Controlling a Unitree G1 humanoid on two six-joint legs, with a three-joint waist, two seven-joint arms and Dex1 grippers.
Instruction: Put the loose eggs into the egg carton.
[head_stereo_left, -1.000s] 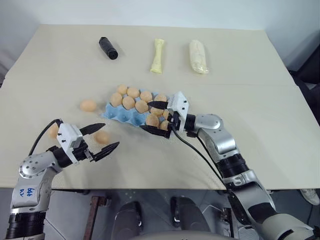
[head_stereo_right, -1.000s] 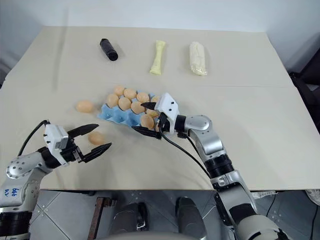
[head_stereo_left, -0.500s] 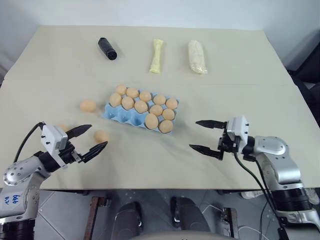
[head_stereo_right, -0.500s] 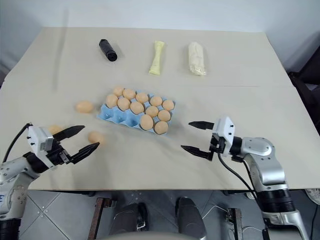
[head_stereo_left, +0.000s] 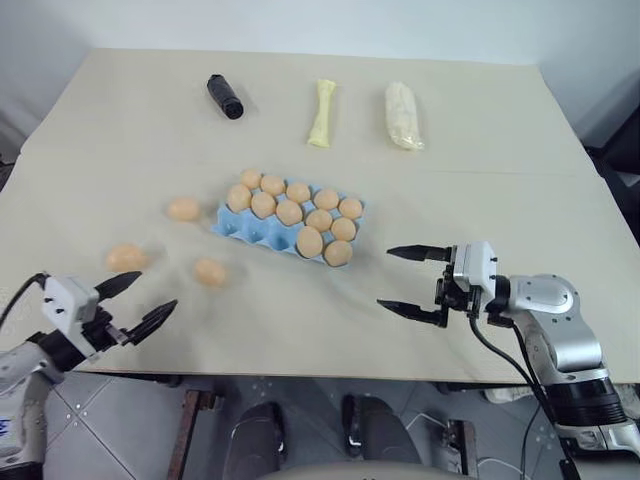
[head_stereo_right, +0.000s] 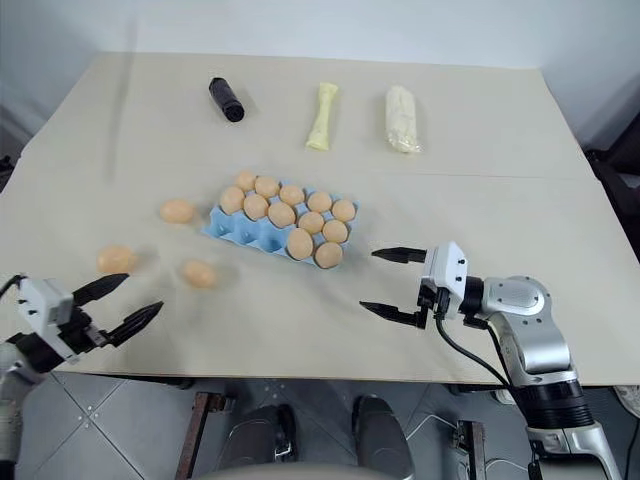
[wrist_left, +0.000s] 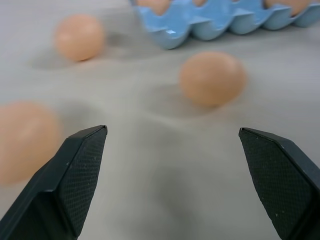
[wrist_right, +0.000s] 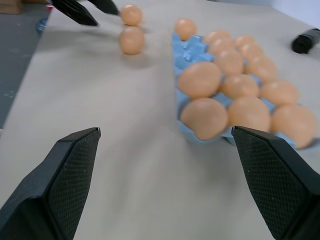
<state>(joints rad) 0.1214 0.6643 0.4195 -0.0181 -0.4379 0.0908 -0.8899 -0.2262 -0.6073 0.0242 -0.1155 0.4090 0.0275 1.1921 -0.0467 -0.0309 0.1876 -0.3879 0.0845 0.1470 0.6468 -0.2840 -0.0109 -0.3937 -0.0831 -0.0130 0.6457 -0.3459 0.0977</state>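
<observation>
The light blue egg carton sits mid-table with several orange-tan eggs in its cups, while its front-left cups stand empty. Three loose eggs lie left of it: one beside the carton's left end, one nearer the front, one farthest left. My left gripper is open and empty at the table's front-left edge, just short of the two nearer eggs. Right of the carton, my right gripper hangs open and empty, pointing toward it.
Along the far side of the table lie a black cylinder, a thin yellow bag and a cream bag. The table's front edge runs just under both grippers.
My right gripper has pulled away from the carton's right end to the right, open and empty. The left gripper has drawn back left toward the table's front corner.
</observation>
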